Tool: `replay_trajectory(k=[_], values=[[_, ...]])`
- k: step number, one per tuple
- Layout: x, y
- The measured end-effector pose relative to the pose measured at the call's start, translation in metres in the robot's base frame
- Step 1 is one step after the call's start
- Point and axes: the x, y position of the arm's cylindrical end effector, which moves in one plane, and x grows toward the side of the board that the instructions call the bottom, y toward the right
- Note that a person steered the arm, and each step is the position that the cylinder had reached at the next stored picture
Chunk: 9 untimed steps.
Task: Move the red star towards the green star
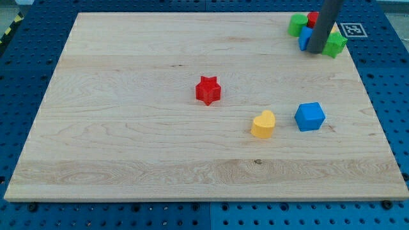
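Note:
The red star (208, 90) lies near the middle of the wooden board (128, 128). The green star (335, 44) sits at the view's top right, in a tight cluster with a green block (296, 25), a red block (312, 18) and a blue block (304, 39). My dark rod comes down from the top edge, and my tip (316, 51) rests in that cluster, between the blue block and the green star. The tip is far to the right of and above the red star.
A yellow heart (263, 124) and a blue cube (310, 116) lie right of and below the red star. A black-and-white marker tag (353, 29) sits at the board's top right corner. Blue pegboard (25, 76) surrounds the board.

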Motion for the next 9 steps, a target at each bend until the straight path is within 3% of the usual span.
replay_trajectory(k=[3, 4, 7, 8, 9], values=[[-0.006, -0.001], [0.012, -0.017], [0.073, -0.229], [0.102, -0.281], [0.126, -0.283]])
